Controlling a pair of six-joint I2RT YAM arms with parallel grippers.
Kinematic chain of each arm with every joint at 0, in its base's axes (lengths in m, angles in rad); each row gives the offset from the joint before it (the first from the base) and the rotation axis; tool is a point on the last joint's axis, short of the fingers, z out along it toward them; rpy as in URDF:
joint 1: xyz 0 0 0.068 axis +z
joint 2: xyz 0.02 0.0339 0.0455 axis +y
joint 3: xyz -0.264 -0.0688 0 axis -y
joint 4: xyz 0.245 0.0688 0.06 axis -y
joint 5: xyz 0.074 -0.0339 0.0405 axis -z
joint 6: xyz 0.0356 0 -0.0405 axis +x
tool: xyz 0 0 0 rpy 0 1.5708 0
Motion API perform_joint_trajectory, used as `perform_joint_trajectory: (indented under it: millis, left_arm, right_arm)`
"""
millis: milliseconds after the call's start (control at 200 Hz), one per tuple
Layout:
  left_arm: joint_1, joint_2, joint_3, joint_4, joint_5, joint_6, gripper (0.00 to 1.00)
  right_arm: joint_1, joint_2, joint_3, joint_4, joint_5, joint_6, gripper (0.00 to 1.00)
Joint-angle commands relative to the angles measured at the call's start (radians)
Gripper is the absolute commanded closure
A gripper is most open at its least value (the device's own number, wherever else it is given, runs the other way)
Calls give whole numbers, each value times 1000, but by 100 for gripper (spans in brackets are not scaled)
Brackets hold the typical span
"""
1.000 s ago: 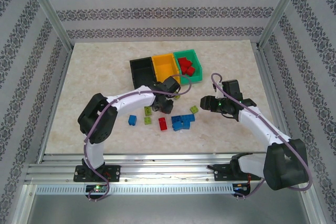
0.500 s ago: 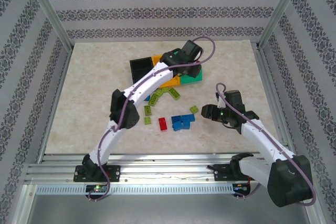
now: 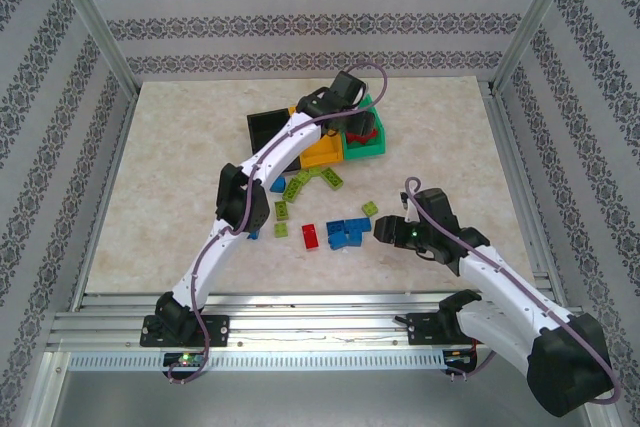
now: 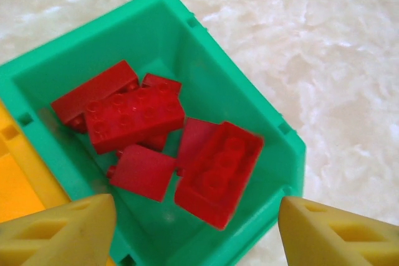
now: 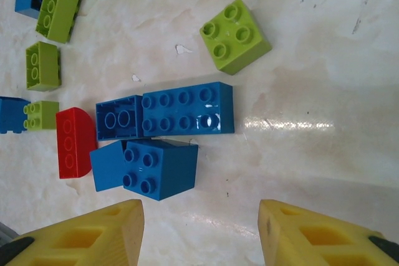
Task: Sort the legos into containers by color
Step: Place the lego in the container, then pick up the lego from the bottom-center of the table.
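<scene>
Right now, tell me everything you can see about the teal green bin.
The teal green bin is a small open-top rectangular box of glossy plastic, with notches in its rim. It stands upright on the marble-look table, its side against the orange-yellow bin. Inside lies a loose pile of red legos. The open left gripper hangs above it.

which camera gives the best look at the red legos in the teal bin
Left wrist: it looks straight down into the teal bin, with the red legos piled inside. Top external: the left arm overlaps the bin, leaving a red glimpse. Right wrist faces loose bricks on the table.
</scene>
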Motion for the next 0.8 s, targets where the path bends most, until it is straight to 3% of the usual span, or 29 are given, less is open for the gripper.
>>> perform_joint_trajectory:
  millis: [0,140,280,395,794]
  left_arm:
    - [-15,-129,-80,-2,72,-32,30]
    - [-14,-359,-413,93,52,-36,30]
    - [-13,-647,-906,372,46,-99,30]
    - [-12,-831,-1207,512,41,-174,30]
    - [2,-1313,-1838,582,-64,-368,30]
  right_arm:
    - [18,19,-12,13,23,24,48]
    - [65,90,17,50,7,12,48]
    - [149,186,57,96,15,-8,48]
    - [236,256,113,99,50,-29,48]
    - [468,537,371,85,175,-94,47]
